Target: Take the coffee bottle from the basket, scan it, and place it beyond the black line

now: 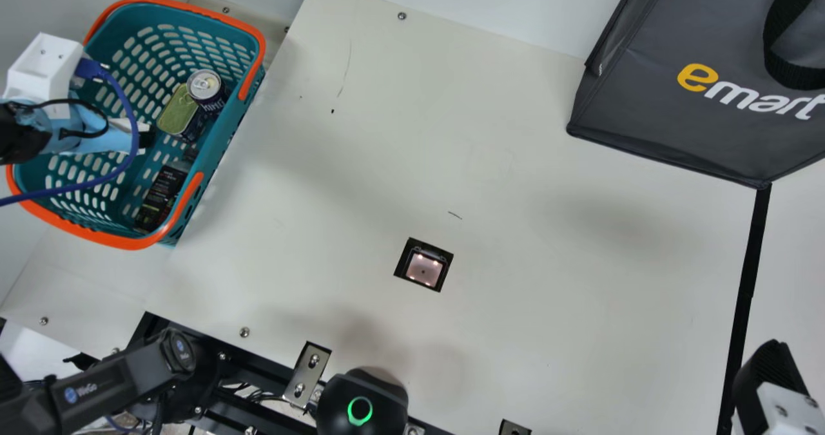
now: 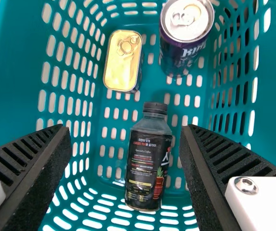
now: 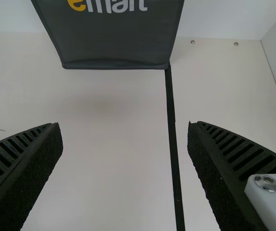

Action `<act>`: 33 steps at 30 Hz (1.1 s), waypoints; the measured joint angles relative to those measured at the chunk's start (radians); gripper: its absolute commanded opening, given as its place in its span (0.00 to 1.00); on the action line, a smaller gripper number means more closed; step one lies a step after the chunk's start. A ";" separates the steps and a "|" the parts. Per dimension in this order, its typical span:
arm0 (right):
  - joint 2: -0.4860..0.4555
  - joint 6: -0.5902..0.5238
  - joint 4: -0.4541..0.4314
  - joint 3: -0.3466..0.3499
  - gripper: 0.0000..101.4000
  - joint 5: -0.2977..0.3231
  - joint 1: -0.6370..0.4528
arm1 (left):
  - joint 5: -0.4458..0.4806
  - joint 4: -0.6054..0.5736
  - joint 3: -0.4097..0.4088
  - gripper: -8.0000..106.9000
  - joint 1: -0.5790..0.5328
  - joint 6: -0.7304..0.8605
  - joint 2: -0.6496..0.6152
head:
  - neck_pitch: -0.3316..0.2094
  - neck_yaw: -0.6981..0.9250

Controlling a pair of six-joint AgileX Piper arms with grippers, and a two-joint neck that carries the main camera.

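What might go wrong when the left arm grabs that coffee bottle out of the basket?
The coffee bottle lies close to the wall of the basket, so the open left jaws may bump that wall on the way down.

The blue cable hangs across the orange handle and could snag as the arm lifts.

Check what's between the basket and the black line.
In the main view, cream tabletop with the lit scanner window set in it, plus small dark marks. Gray bag sits toward the back, one corner at the black line.
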 measured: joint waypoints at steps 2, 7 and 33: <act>0.000 0.000 0.000 0.000 0.90 0.000 0.000 | -0.010 -0.004 0.005 0.85 0.000 0.008 0.013 | 0.000 0.000; 0.000 0.000 0.000 0.000 0.90 0.000 0.000 | -0.037 -0.014 0.020 0.85 -0.004 0.032 0.049 | 0.000 0.000; 0.000 0.000 0.000 0.000 0.90 0.000 0.000 | -0.244 -0.110 0.091 0.85 -0.067 0.152 0.250 | 0.000 0.000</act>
